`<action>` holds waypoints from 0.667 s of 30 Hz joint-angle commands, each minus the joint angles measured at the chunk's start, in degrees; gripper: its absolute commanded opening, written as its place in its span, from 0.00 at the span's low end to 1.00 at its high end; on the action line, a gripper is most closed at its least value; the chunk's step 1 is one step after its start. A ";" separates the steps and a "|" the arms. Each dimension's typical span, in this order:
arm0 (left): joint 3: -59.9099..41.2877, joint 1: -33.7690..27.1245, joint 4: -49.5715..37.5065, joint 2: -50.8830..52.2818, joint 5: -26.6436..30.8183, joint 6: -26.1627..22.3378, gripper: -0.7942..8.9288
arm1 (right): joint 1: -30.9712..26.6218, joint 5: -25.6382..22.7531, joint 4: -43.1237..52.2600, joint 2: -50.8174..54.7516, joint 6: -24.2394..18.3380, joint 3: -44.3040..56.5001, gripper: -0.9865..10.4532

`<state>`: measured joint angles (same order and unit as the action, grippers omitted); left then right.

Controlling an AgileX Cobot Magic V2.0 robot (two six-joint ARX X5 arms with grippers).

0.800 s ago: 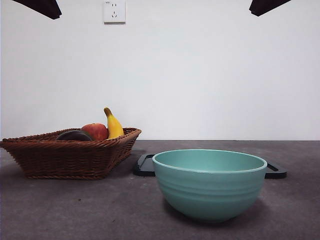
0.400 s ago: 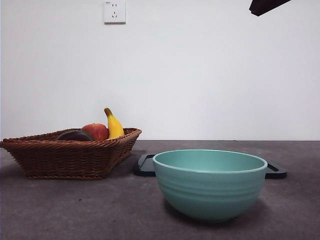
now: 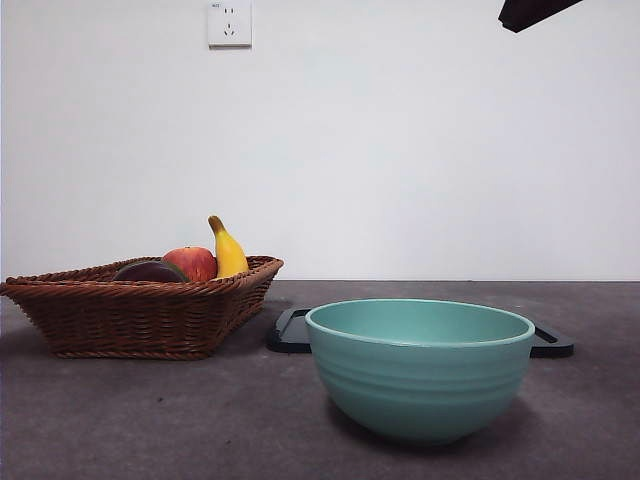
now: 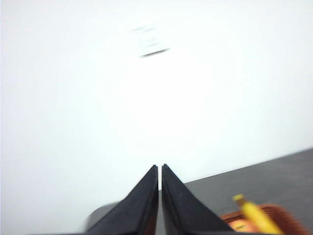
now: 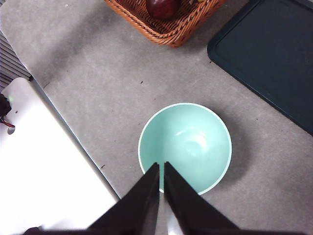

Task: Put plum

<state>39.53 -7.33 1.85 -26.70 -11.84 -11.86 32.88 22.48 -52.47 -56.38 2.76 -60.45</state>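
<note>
The plum (image 3: 148, 271) is a dark maroon fruit lying in the wicker basket (image 3: 140, 315) at the left, next to a red apple (image 3: 192, 263) and a banana (image 3: 227, 250). It also shows in the right wrist view (image 5: 162, 7), in the basket (image 5: 166, 24). A teal bowl (image 3: 420, 365) stands empty in front; the right wrist view shows it from above (image 5: 185, 147). My right gripper (image 5: 161, 166) is shut and empty, high above the bowl. My left gripper (image 4: 160, 169) is shut and empty, raised and pointing at the wall, with the banana (image 4: 254, 213) low in its view.
A dark flat tray (image 3: 292, 332) lies behind the bowl, and it shows in the right wrist view (image 5: 274, 54). A white wall with a socket (image 3: 229, 22) stands behind the table. A white board (image 5: 44, 166) lies at the table's edge.
The black tip of an arm at the top left corner of the front view has gone out of view. The fruit, basket and bowl have not moved.
</note>
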 commanded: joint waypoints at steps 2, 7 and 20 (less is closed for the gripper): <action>-9.18 -1.36 -2.16 6.58 3.65 1.05 0.09 | 0.35 0.02 0.37 -0.44 -0.66 -0.79 0.09; -20.96 -2.54 -3.69 14.58 5.53 1.86 0.09 | 0.35 0.04 0.37 -0.44 -0.66 -0.76 0.09; -38.47 -2.56 -4.42 24.94 7.76 6.93 0.09 | 0.35 0.04 0.37 -0.44 -0.63 -0.79 0.09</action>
<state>1.85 -9.74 -1.13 -2.13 -4.34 -6.24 32.88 22.48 -52.47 -56.38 2.76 -60.45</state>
